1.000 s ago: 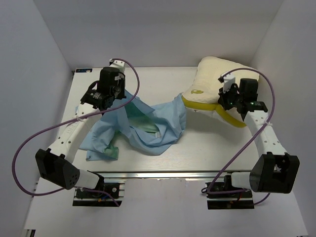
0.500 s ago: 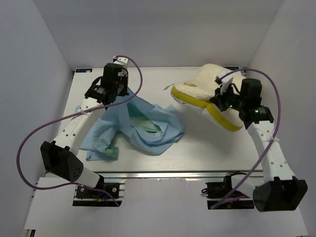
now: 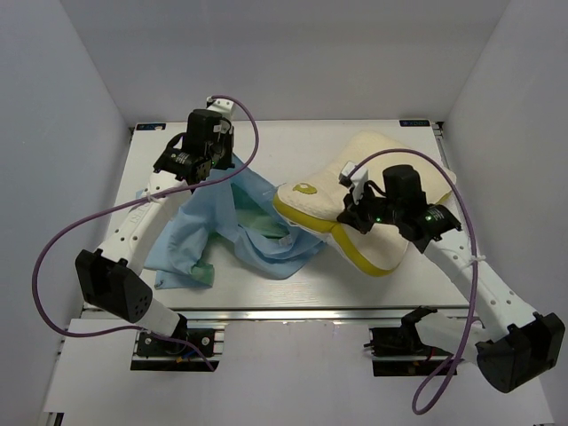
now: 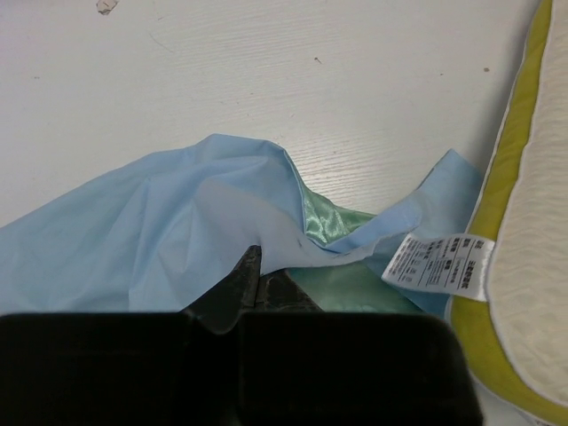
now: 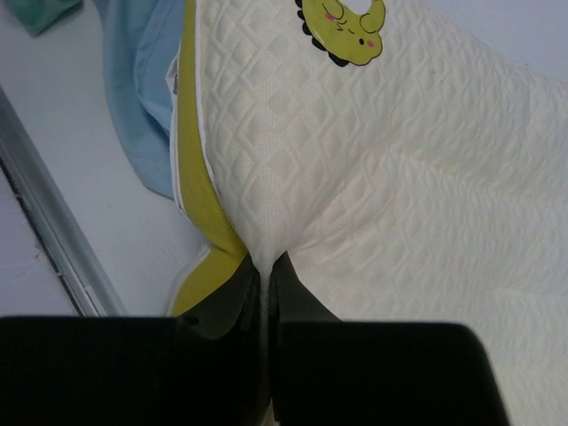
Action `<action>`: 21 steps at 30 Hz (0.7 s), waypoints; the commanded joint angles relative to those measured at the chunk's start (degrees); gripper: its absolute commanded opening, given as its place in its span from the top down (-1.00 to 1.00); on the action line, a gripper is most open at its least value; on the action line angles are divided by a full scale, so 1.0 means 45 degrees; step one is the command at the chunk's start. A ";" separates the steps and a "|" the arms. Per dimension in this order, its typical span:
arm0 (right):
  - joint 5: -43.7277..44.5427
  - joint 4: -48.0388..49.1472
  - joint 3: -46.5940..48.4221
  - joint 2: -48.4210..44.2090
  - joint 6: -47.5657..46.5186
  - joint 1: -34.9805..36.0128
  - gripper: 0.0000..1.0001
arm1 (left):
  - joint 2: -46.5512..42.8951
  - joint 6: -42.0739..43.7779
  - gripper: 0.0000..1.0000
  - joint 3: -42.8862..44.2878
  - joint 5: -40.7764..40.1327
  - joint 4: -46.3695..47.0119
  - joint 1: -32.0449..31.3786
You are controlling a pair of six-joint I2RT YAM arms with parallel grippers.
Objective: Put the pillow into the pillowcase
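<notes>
Insertion step: right claw [image 5: 266,266] clamped on a fold of the pillow [image 3: 359,164], whose corner meets the pillowcase [image 3: 191,235] mid-tabletop [image 3: 293,142]. Left claw [image 4: 253,266] pinches the raised rim. Next, probably, steer that corner into the opening.

On my feed I see a white desk [image 3: 284,142] with faint wood grain. It is boxed in by a plain pale back wall [image 3: 284,53], a left wall [image 3: 53,133] and a right wall [image 3: 524,133]. A metal rail [image 3: 293,312] runs along its near edge. The light is even and the shadows are soft.
</notes>
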 commanded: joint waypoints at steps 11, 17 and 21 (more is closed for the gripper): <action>-0.1287 0.0553 0.0949 0.0635 0.1370 0.2507 1.00 | -0.0248 0.0117 1.00 0.0618 0.0376 -0.0255 0.0064; -0.0058 0.1685 0.1105 0.1787 0.2169 0.4361 1.00 | -0.0443 0.0058 1.00 0.0579 0.0513 -0.0528 0.0064; 0.3239 0.3421 0.0910 0.2528 0.3263 0.5358 1.00 | -0.0618 -0.0078 1.00 0.0405 0.1136 -0.0685 0.0064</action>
